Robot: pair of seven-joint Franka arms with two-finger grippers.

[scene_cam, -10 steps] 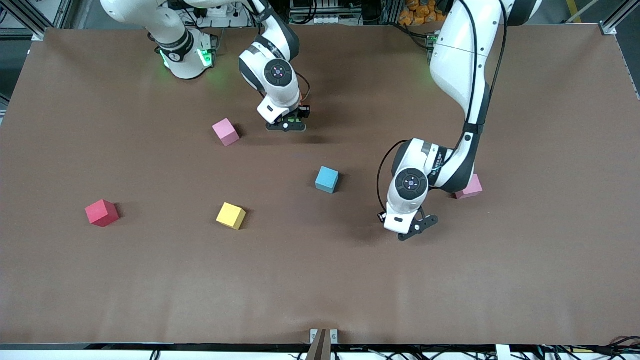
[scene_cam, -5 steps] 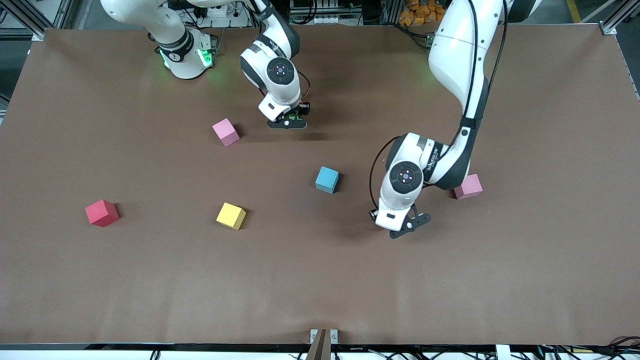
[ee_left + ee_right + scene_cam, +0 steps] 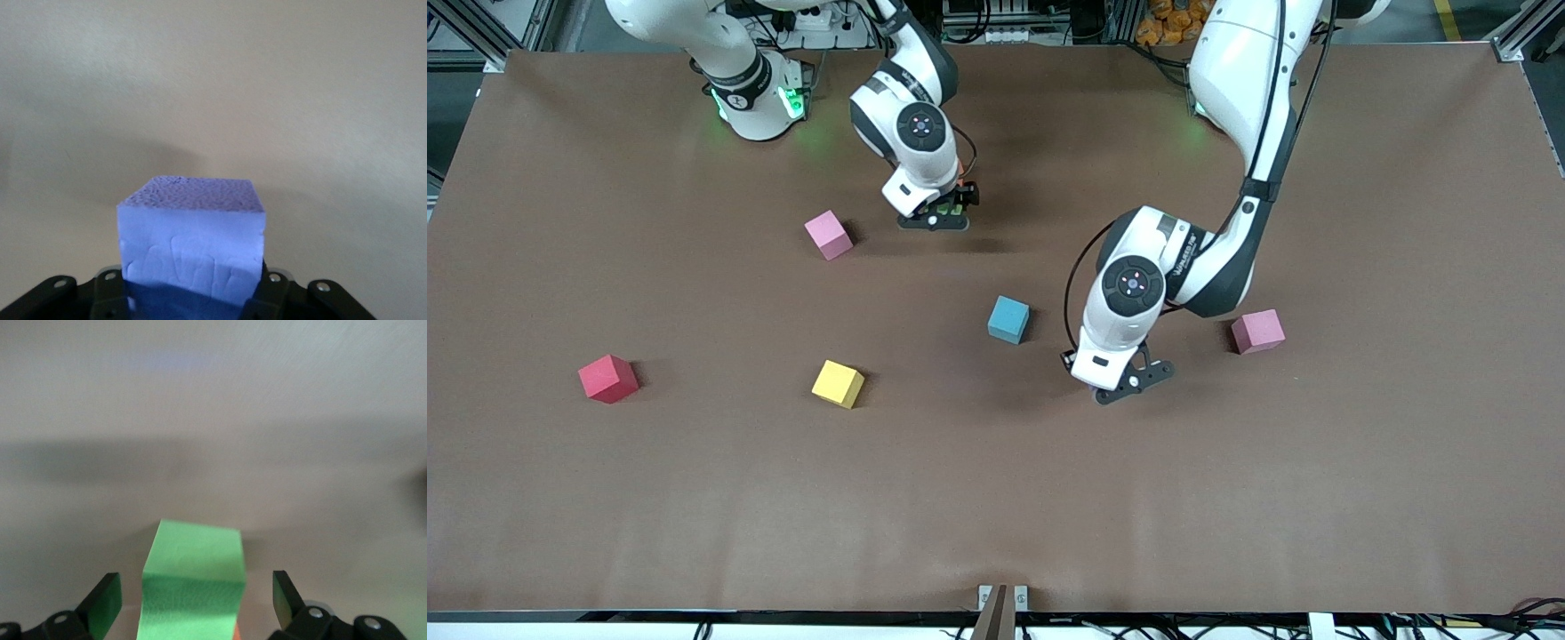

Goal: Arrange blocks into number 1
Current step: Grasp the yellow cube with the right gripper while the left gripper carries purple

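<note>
My left gripper (image 3: 1123,384) (image 3: 192,288) is shut on the purple block (image 3: 192,230) and holds it over bare table between the light blue block (image 3: 1008,318) and a pink cube. My right gripper (image 3: 935,214) (image 3: 193,587) stands open around the green block (image 3: 193,577) (image 3: 953,211), its fingers (image 3: 105,597) clear of the block's sides. A sliver of the orange block (image 3: 235,631) shows at the green block's lower edge. The yellow block (image 3: 838,383) lies nearer the front camera, toward the right arm's end.
One pink cube (image 3: 828,235) sits beside my right gripper, toward the right arm's end. Another pink cube (image 3: 1258,331) lies beside the left arm's elbow. A red cube (image 3: 608,378) rests near the right arm's end of the brown table (image 3: 996,498).
My left arm has carried the purple block toward the light blue block, uncovering the pink cube beside it. My right gripper has barely shifted at the green block.
</note>
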